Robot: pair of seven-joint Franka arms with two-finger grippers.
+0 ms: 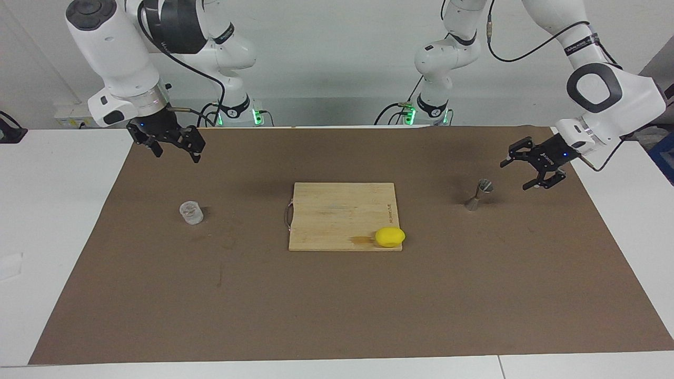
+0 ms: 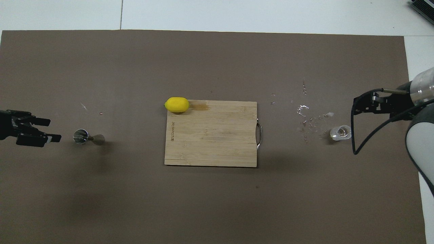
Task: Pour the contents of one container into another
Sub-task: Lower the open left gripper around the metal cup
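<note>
Lemon [image 1: 390, 237] sits on the corner of the wooden cutting board [image 1: 342, 210] farthest from the robots, mid-mat. Left gripper [image 1: 528, 172] hangs in the air, fingers spread wide and empty, just beside the upright metal jigger [image 1: 479, 195] at the left arm's end. Right gripper [image 1: 176, 151] hangs raised, jaws parted and empty, above the mat near the glass cup [image 1: 191, 212], which stands at the right arm's end among spilled droplets [image 2: 307, 117].

glass cup [image 1: 191, 212] is being left unobstructed on open mat | jigger [image 1: 478, 195] is being crowded only by the spread-fingered left gripper [image 1: 531, 167] | mid-table is being blocked by cutting board [image 1: 342, 216] and lemon [image 1: 389, 237]
</note>
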